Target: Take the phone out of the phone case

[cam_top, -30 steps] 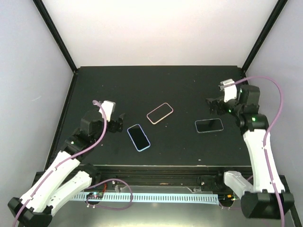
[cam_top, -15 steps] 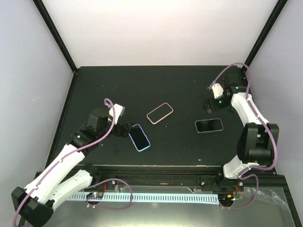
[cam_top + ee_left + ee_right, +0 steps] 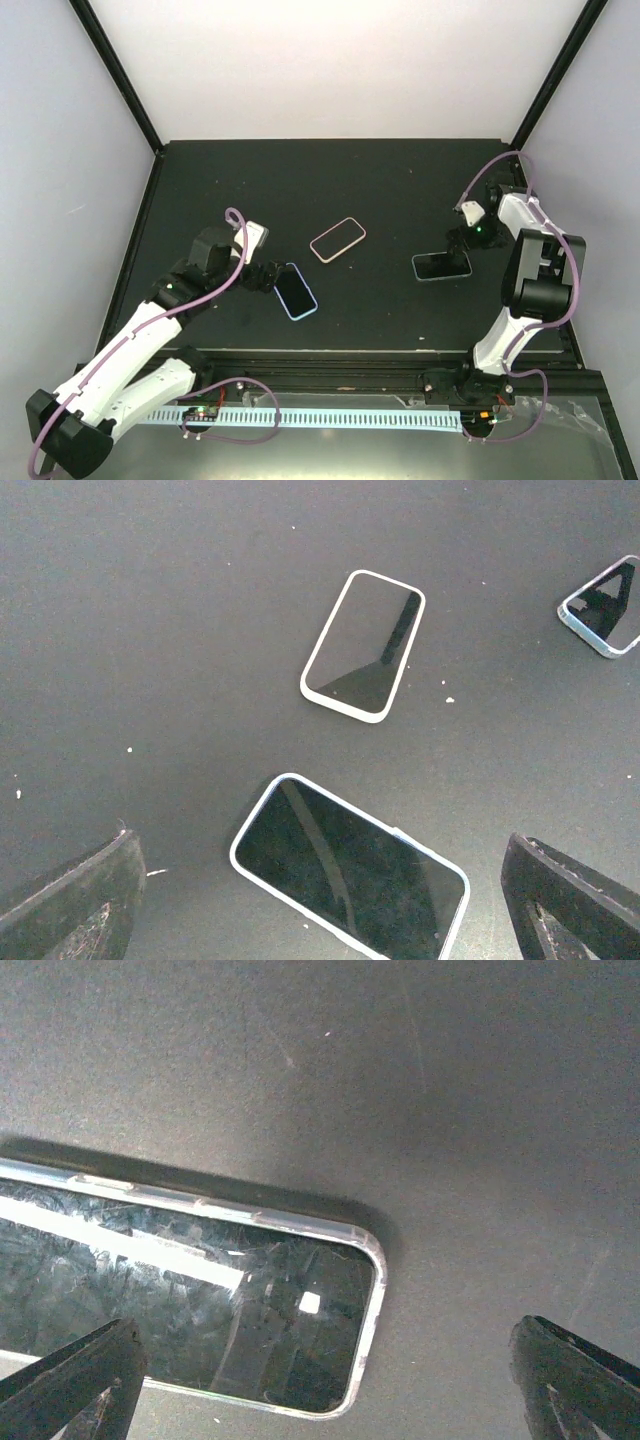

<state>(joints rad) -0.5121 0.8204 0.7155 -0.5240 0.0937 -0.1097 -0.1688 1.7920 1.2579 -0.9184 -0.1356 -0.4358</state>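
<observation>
Three phones lie flat on the black counter (image 3: 200, 180). The blue-cased phone (image 3: 293, 290) sits left of centre, toward the near edge, with the left hand (image 3: 262, 275) just beside its left end. The left wrist camera shows what the overhead view hides: both fingers are spread wide on either side of that phone, not touching it and gripping nothing.

The pink-rimmed phone (image 3: 337, 239) lies near the middle of the counter, apart from both hands. From the left wrist its rim looks nearly white, its face dark and glossy.

The clear-cased phone (image 3: 441, 266) rests toward the right edge, and the right hand (image 3: 460, 243) hangs over its far right corner. From above, how far that hand is open cannot be read. Its own camera settles it: fingers wide apart and empty, with one rounded corner of the transparent case between them, its rim raised around a smudged, reflective screen.
</observation>
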